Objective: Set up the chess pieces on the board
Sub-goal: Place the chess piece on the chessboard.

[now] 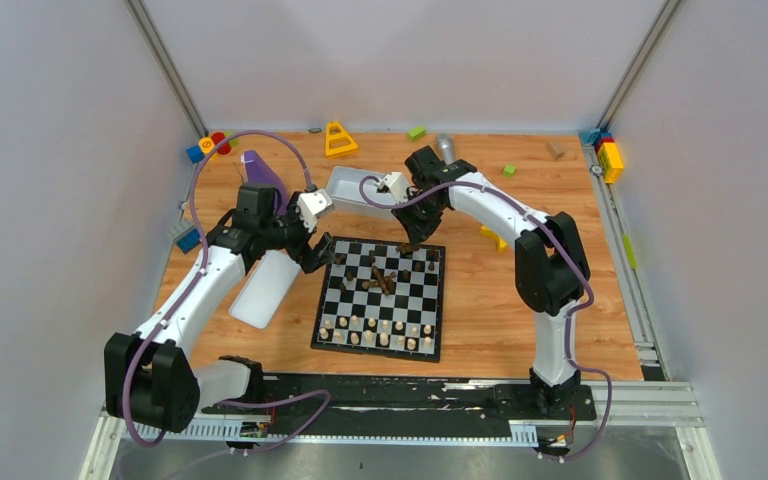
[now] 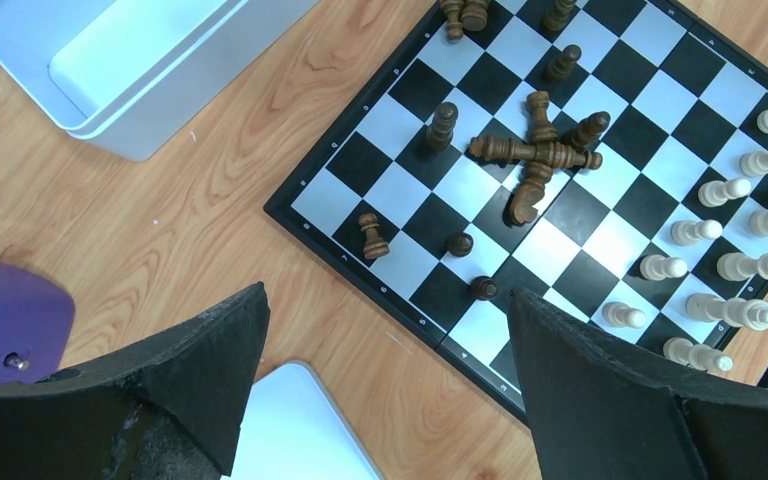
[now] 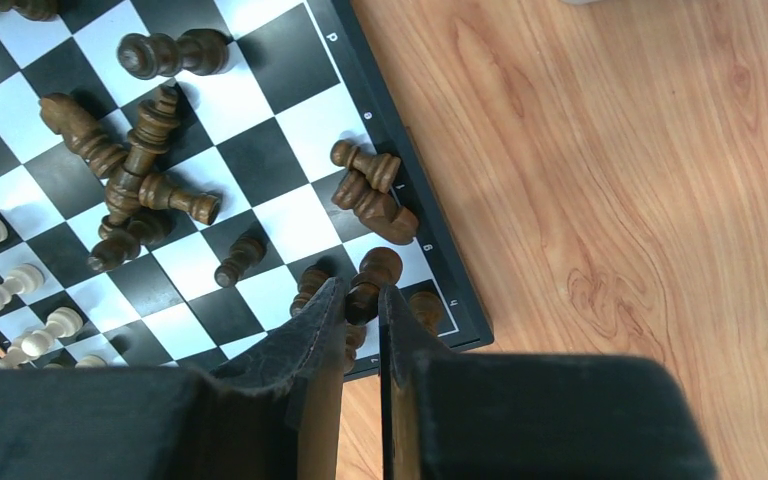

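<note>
Far-left corner of the wooden table (image 1: 480, 330): a cluster of coloured toy blocks (image 1: 210, 146). Next along, the left arm (image 1: 195, 295), stretched from its near-left base forward and inward, wrist tipped down toward the board (image 1: 415, 300). Beneath the forearm, a white lid (image 1: 265, 290) lying flat, just beside the board's left edge. Left gripper (image 1: 318, 258) poised over that edge near the far-left corner, fingers (image 2: 200, 370) splayed wide and released, gripping nothing. Beyond it, a white tray (image 1: 345, 200) resting open side up, near the board's far-left corner but apart from it, only its plain white inner walls on show. Then the board itself, flat at the table's middle. Along its two near rows, pale pieces (image 1: 380, 330) standing upright in order. Across the far half, dark pieces (image 1: 382, 280) in disarray: several toppled and crossed in a heap (image 2: 535, 155) near the middle, a few upright around it, two more lying against the far border (image 3: 370, 190). At the far edge, right gripper (image 1: 410, 245) pointing down at a slant, fingers (image 3: 305, 330) clenched close on a dark piece held above an edge square. Behind it, the right arm (image 1: 550, 260), risen from its near-right base to a high elbow, forearm angled far and leftward. Far-right corner: more toy blocks (image 1: 610, 158).
</note>
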### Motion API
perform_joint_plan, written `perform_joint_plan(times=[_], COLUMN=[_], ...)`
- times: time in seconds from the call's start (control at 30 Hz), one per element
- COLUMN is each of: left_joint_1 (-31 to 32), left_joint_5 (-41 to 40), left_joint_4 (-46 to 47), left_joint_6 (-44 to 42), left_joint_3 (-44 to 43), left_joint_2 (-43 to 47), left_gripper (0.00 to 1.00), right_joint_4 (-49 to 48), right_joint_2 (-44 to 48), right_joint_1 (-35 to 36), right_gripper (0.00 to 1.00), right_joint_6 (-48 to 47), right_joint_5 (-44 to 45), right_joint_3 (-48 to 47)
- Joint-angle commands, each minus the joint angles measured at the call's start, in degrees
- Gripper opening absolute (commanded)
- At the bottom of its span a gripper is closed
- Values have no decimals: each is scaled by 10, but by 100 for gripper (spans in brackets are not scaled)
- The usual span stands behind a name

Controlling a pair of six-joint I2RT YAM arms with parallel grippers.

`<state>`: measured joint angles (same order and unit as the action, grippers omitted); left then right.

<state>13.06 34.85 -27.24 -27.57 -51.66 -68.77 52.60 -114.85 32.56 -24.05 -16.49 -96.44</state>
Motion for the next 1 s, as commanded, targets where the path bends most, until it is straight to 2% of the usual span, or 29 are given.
perform_joint_plan(times=[0.0, 0.6, 0.97], left_joint_1=[1, 1, 1], left_joint_5=[4, 2, 1], left_joint_4=[4, 5, 6], left_joint_6=[-4, -5, -5], left_joint_3=[2, 4, 6], left_joint_2=[18, 17, 16], left_gripper=[96, 96, 96], right_joint_4=[-14, -9, -8], right_joint_2=[-9, -18, -35], right_joint_1=[-3, -3, -4], right_gripper=[0, 0, 0], right_joint_6=[3, 0, -2], right_joint_5=[8, 10, 53], right_joint_3=[-23, -17, -30])
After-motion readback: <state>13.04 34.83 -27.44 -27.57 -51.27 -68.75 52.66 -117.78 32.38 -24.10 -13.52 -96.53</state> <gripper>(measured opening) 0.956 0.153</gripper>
